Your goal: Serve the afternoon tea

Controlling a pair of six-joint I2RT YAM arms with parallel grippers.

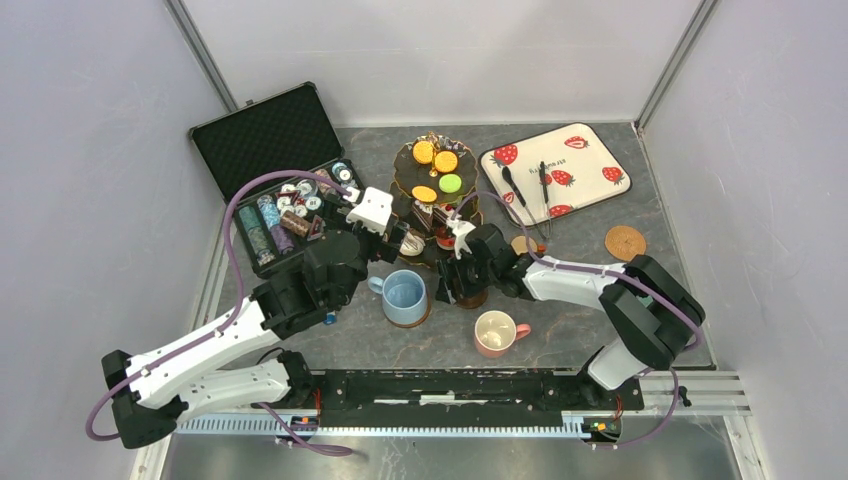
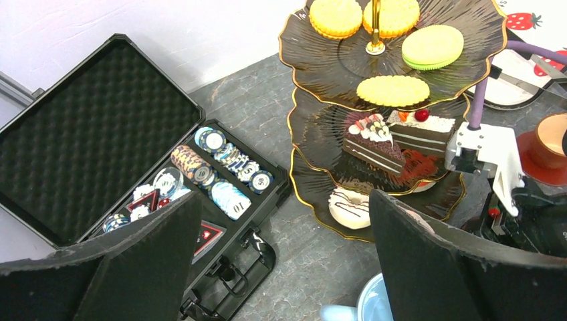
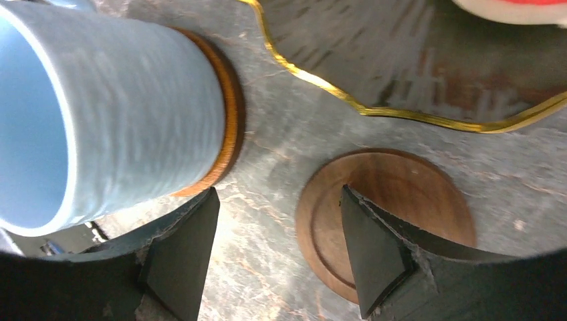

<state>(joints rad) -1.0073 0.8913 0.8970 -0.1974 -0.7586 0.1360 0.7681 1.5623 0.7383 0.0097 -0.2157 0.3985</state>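
The dark gold-rimmed three-tier stand (image 1: 436,185) (image 2: 394,100) carries macarons (image 2: 393,89), two cake slices (image 2: 374,139) and a white donut (image 2: 348,204). A blue mug (image 1: 404,297) (image 3: 100,120) sits on a coaster in front of it. A pink mug (image 1: 495,333) is nearer the arms. My right gripper (image 1: 455,288) (image 3: 277,247) is open low over the table beside the blue mug, one finger over a bare wooden coaster (image 3: 394,207). My left gripper (image 1: 392,248) (image 2: 287,267) hovers wide open and empty between the chip case and the stand.
An open black case of poker chips (image 1: 280,180) (image 2: 100,147) lies at the back left. A strawberry-print tray (image 1: 570,150) with black tongs is at the back right. Another round coaster (image 1: 625,242) lies to the right. A small brown cup (image 2: 551,134) shows behind the right wrist.
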